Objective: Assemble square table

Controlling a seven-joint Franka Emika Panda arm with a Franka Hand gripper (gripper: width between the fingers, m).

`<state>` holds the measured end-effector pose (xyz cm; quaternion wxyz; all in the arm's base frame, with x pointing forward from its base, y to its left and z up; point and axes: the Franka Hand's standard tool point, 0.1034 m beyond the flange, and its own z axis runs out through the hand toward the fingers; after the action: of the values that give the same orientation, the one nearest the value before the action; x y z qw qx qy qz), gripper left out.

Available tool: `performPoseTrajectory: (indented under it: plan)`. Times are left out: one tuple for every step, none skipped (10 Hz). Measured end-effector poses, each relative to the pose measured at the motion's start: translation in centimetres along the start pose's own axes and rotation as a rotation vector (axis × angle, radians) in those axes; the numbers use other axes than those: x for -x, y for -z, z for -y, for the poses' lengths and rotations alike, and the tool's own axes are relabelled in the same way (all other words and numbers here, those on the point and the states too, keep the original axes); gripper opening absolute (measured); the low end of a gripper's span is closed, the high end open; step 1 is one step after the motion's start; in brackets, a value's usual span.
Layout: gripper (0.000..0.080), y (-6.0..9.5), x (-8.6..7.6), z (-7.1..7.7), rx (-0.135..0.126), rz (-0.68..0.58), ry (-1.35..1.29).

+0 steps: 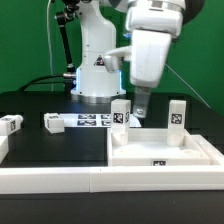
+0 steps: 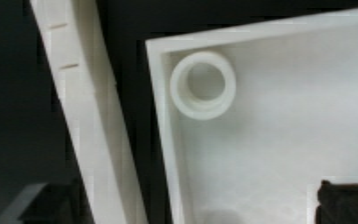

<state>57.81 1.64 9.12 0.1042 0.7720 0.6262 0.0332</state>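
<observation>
One square table slab (image 1: 160, 152) lies just beneath the pincer (image 1: 141, 110) — jaws apart.

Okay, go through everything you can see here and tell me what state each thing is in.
Gripper: open, empty, over the tabletop.
Tabletop: lying flat, recessed face up.
Corner hole: empty, no leg in it.
Upright legs: standing at the tabletop's far edge; cannot tell if fastened.
Loose legs: lying apart from the tabletop, at the exterior view's left.
</observation>
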Motion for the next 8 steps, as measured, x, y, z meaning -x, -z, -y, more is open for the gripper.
performPoseTrajectory:
  plan:
    - [0.0649,-0.2,0.2,0.6,-0.018,0.007,-0.033]
    - [0.0649,-0.3,0.1,0.4,-0.014,0.006,-0.031]
    - [0.0649,-0.3,0.1,0.4,-0.015,0.006,-0.073]
    - [0.0649,-0.3,0.1,0.5,-0.016,0.007,-0.137]
    - [0.0649,-0.4,0.2,0.5,-0.016,0.008,-0.212]
    - [0.0649,-0.5,0.8,0.5,-0.027,0.011,-0.315]
    - [0.0649,-0.6,2.1,0.5,-0.045,0.018,-0.407]
    - [0.0649,-0.7,3.1,0.5,-0.058,0.025,-0.481]
